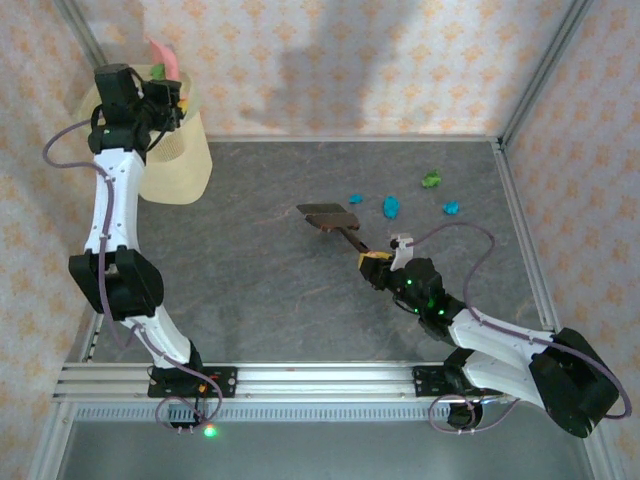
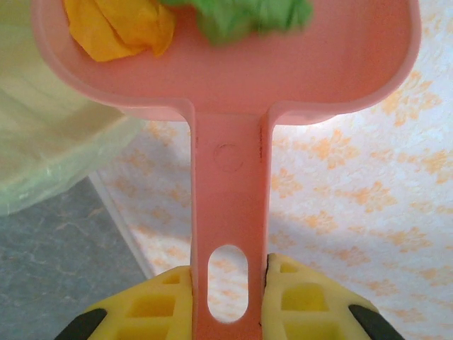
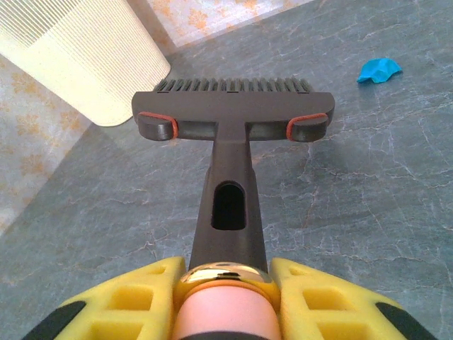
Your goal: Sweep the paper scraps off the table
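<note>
Frame rails bound the table (image 1: 250, 260) at its near edge, where both arm bases are bolted. The dark stone-patterned surface carries a cream ribbed bin (image 1: 185, 165) in the far-left corner.

Left arm (image 1: 110, 200): reared up tall from its base, forearm reaching toward the far-left corner, wrist over the bin's mouth. The left gripper (image 2: 228, 297) is clamped on the handle of the pink dustpan (image 2: 226, 71), its yellow fingers (image 2: 170, 304) pressing either side of the hanging slot. The pan is raised above the bin rim. Judgement: it is held there so its load can be tipped in. An orange scrap (image 2: 120, 28) and a green scrap (image 2: 241, 18) lie in the pan, not yet dumped.

Right arm (image 1: 480, 335): low, elbow folded, forearm stretched toward the table's centre. The right gripper (image 3: 225, 283) is closed on the handle of the dark brush (image 3: 233, 113), bristles pointing away from the wrist. Whether the bristles touch the surface cannot be told. Judgement: the brush waits low at mid-table, ready for another pass once the pan comes down.

Paper scraps remaining on the table: two teal-blue pieces (image 1: 355, 198) (image 1: 391, 207) near the brush head on its right, a green one (image 1: 432, 180) farther back, another teal one (image 1: 452, 208) toward the right rail. All lie apart from the brush. Judgement: the task is partly done.
</note>
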